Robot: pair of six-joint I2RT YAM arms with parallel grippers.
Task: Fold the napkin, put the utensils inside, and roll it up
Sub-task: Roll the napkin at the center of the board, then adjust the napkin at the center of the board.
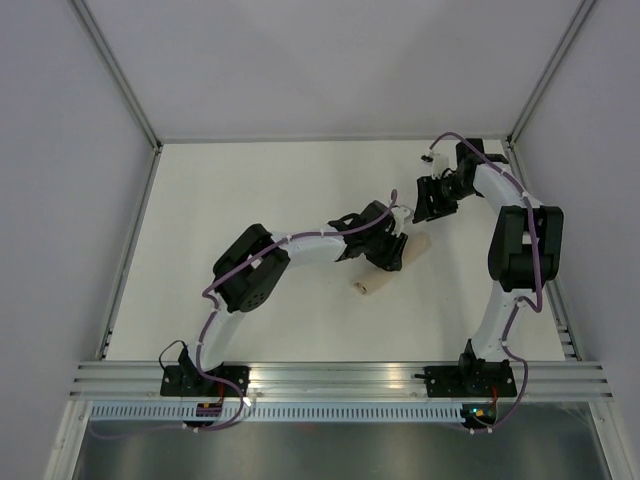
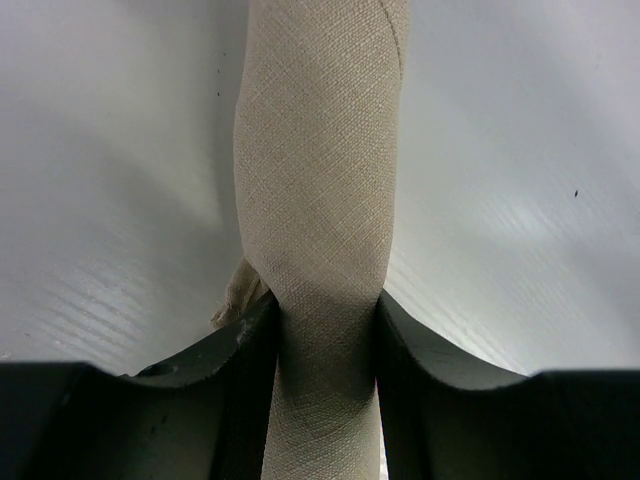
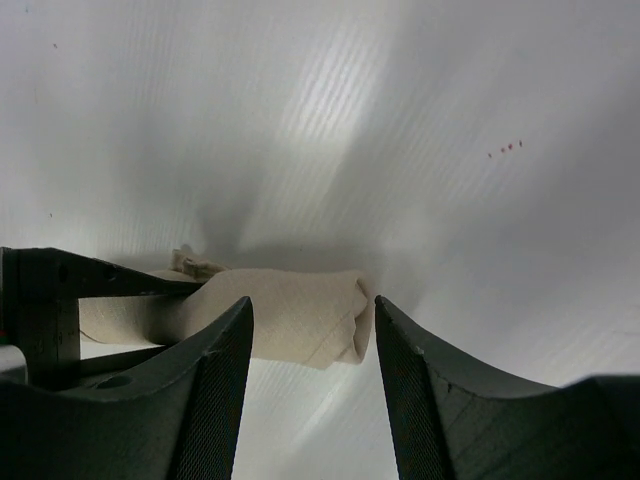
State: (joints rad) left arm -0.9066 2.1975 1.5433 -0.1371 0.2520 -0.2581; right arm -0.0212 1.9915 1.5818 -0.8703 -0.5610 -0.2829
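Note:
The tan napkin (image 1: 415, 246) is rolled into a tight tube lying slantwise on the white table. My left gripper (image 1: 388, 255) is opening around the middle of the roll, and its black fingers (image 2: 240, 370) touch both sides of the cloth (image 2: 320, 180). A frayed corner sticks out by the left finger. My right gripper (image 1: 432, 200) is open and empty, just beyond the roll's far end. In the right wrist view the roll's end (image 3: 300, 312) lies behind the gap between its fingers (image 3: 215, 390). No utensils show.
The white table (image 1: 250, 200) is bounded by a metal frame and grey walls. A rail (image 1: 330, 375) runs along the near edge by the arm bases. The left gripper's body shows at the left of the right wrist view (image 3: 50, 310).

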